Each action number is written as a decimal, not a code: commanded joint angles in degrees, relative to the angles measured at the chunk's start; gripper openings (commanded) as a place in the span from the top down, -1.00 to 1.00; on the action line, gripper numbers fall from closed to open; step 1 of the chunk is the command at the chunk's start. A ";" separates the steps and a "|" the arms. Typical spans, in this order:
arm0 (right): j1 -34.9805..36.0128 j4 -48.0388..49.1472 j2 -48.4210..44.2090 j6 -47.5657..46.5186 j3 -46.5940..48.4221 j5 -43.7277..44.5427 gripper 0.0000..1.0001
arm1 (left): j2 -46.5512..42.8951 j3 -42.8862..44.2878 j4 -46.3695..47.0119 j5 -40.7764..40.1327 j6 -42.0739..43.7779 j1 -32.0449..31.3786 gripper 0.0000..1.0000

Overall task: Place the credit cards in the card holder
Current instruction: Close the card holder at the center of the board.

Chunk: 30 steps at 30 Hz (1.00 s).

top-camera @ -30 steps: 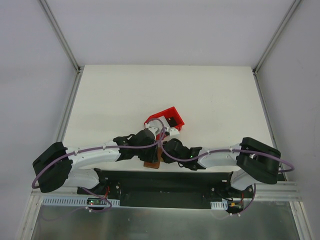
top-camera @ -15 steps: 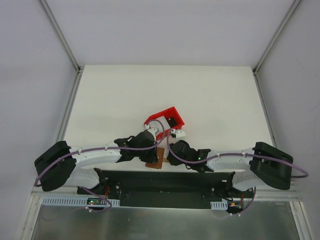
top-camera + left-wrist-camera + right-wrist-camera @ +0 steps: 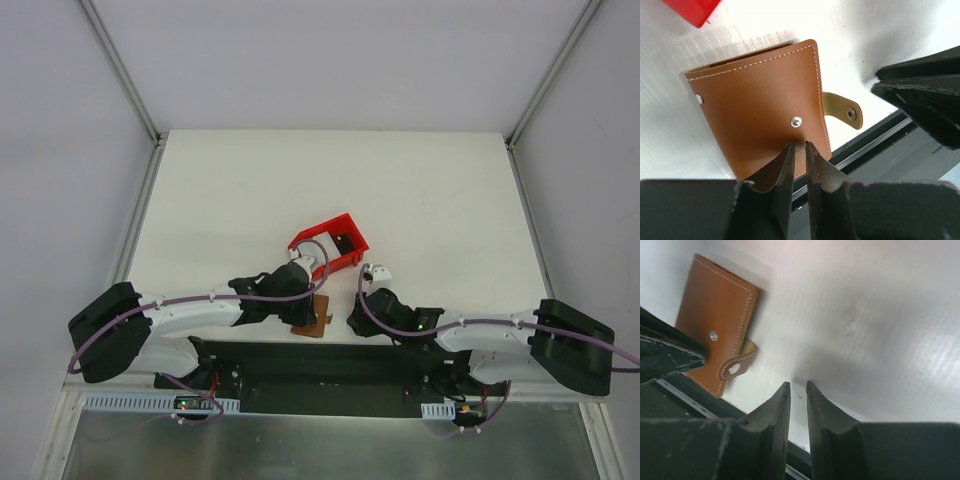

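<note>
1. Just on the arm-base side of the red open-topped plastic tray [image 3: 330,232] lies the small flat brown leather-like card holder [image 3: 760,95]. It is folded shut with its cover up on the white table [image 3: 250,190], and its olive snap strap [image 3: 842,111] is undone and sticks out from one side
2. Your left gripper [image 3: 799,146] stands over the holder's edge farthest from the tray, its fingers drawn almost together with only a thin slit between them. Nothing shows in that slit, and you cannot tell from these views whether the tips press on the leather
3. Your right gripper [image 3: 798,385] hangs over bare table near the tray, on the same arm-base side and apart from the holder. Its fingers are likewise nearly closed and carry nothing
4. You will not find the credit cards in any view. Something dark sits inside the tray, but it is too small to name
5. Expect the holder to be light, soft and smooth. Its cover will likely bend rather than lift flat, and the whole thing may slide if you nudge it with one finger
6. The best hold is probably to pin the body with one gripper and pinch the loose strap or the stitched free edge of the cover with the other
7. The cards should be thin, stiff and slippery, so take each by a short edge
</note>
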 commanded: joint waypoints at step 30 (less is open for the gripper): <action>1.66 9.51 10.14 -0.59 9.30 -5.41 0.61 | -9.91 -6.54 -4.91 -9.84 4.10 0.94 0.35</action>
